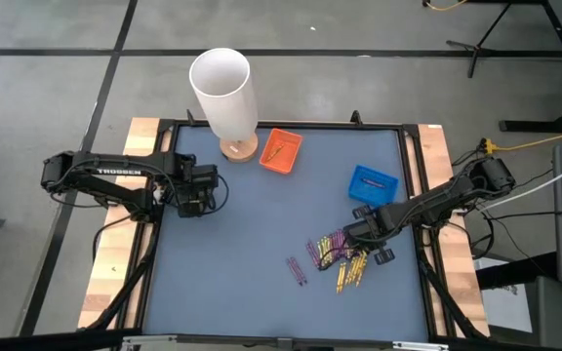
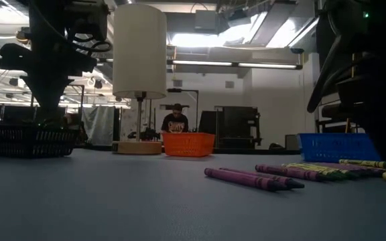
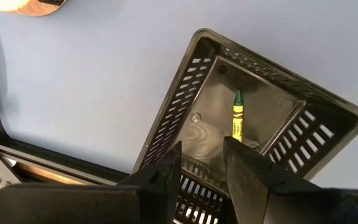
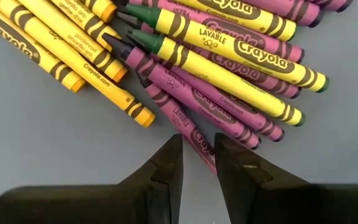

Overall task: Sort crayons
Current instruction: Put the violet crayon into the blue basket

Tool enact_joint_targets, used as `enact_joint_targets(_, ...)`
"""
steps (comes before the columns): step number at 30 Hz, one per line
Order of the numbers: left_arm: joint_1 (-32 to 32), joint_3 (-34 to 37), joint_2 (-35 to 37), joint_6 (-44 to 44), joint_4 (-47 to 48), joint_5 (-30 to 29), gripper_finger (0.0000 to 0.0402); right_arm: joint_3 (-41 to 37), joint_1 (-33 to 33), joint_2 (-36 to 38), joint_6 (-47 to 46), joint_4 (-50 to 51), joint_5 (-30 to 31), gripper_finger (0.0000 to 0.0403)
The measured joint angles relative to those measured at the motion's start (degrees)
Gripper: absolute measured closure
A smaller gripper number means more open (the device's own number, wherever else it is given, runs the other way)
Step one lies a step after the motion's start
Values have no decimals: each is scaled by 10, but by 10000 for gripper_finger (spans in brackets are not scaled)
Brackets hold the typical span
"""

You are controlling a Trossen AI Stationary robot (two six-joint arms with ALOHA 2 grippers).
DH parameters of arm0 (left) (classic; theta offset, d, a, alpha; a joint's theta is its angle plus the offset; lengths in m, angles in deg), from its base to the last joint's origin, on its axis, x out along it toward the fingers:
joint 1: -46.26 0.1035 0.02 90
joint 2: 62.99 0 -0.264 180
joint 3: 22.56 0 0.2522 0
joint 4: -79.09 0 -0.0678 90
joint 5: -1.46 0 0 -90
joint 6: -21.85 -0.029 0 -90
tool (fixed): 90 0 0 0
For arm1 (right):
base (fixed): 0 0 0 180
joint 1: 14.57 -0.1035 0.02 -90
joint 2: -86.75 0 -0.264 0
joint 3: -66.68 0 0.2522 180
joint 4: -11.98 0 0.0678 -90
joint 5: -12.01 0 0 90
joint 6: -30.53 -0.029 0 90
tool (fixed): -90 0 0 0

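Note:
The crayons (image 1: 341, 255) lie in a loose pile at the table's near right: yellow, yellow-green and purple sticks (image 4: 216, 62) flat on the mat. Two purple crayons (image 1: 298, 270) lie apart to their left. My right gripper (image 4: 199, 163) points down at the pile's edge. It is open, its fingertips on either side of one purple crayon's end (image 4: 194, 140). My left gripper (image 3: 202, 165) hangs open over a black tray (image 3: 185, 106) at the table's left. One yellow-green crayon (image 3: 237, 118) lies on the tray's floor.
An orange tray (image 1: 281, 151) with a crayon in it and a blue tray (image 1: 374, 182) stand toward the far side. A white cylinder lamp (image 1: 224, 93) on a wooden base stands at the far edge. A person (image 2: 175, 120) sits in the room behind.

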Motion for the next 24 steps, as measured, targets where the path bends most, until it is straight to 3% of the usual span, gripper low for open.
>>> enact_joint_targets(9, 0, 0, 0, 0, 0, 0, 300, 0, 0, 0, 1, 0, 0, 313)
enact_joint_targets(17, 0, 0, 0, 7, 0, 0, 300, -3, 0, 0, 120, 0, -21, 313)
enact_joint_targets(24, 0, 0, 0, 27, 0, 0, 300, -18, 0, 1, 162, -10, -15, 313)
